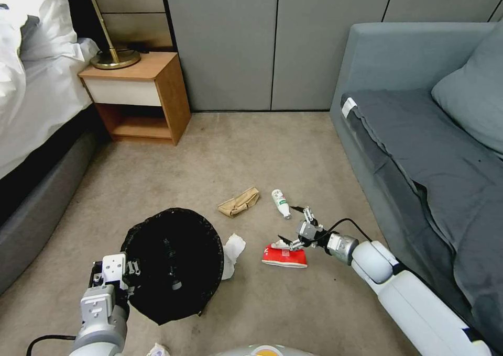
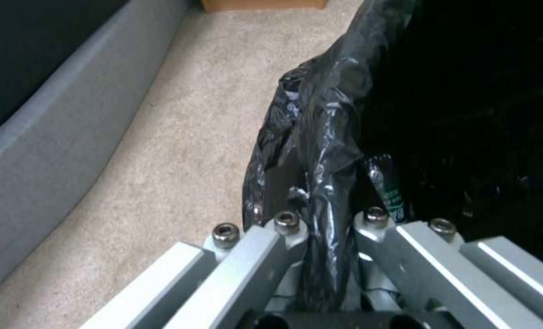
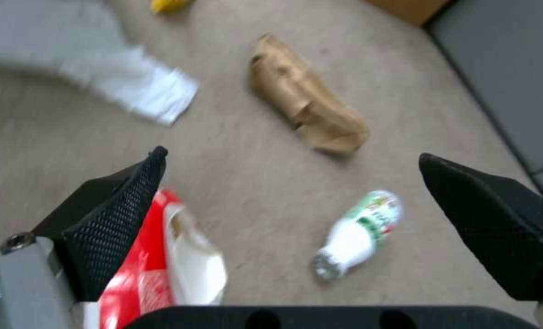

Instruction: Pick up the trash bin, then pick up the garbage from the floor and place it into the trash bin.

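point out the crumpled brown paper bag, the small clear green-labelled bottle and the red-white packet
crumpled brown paper bag (image 1: pixel 239 201), head view, middle of the bag
small clear green-labelled bottle (image 3: pixel 358 232), right wrist view, on its body
red-white packet (image 1: pixel 283 256), head view, red face

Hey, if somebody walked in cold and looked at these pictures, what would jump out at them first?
Probably the trash bin with its black liner, gripped at the rim by the left gripper low on the robot's left. Next, the open right gripper hovering over the carpet by the red-white packet, with the small bottle, brown paper bag and white tissue scattered close by.
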Available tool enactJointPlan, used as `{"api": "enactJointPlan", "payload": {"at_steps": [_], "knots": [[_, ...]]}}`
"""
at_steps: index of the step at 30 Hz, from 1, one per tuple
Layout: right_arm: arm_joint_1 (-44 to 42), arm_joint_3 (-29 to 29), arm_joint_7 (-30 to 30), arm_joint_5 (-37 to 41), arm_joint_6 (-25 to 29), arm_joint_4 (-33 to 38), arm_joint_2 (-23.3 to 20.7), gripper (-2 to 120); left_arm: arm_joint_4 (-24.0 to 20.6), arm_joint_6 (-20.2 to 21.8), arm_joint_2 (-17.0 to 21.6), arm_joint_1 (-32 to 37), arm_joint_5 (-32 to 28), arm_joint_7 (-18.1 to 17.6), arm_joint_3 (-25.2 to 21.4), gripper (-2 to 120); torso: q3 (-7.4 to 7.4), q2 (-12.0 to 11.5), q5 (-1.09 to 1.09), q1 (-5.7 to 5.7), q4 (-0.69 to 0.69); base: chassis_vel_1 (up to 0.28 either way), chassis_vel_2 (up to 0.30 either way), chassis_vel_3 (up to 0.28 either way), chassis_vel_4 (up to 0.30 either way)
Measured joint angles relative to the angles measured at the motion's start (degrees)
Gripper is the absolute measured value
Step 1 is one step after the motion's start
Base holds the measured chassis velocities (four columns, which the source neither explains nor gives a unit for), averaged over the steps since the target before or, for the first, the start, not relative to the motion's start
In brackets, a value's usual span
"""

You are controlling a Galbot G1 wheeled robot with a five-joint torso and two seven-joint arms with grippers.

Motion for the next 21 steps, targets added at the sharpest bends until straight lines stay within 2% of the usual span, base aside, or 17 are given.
{"api": "enactJointPlan", "payload": {"at_steps": [7, 21], "knots": [[0.57, 1.25, -0.96, -3.4, 2.72, -6.65, 4.14, 100, 0.0, 0.0, -0.03, 0.54, 0.4, -0.07, 0.23, 1, 0.0, 0.0, 0.0, 0.0, 0.0, 0.0, 0.0, 0.0, 0.0], [0.71, 2.55, -1.77, -8.35, 5.99, -13.33, 8.96, 100, -0.56, -0.33, -0.48, 1.65, 1.55, -0.24, 1.76, 1, 0.0, 0.0, 0.0, 0.0, 0.0, 0.0, 0.0, 0.0, 0.0]]}}
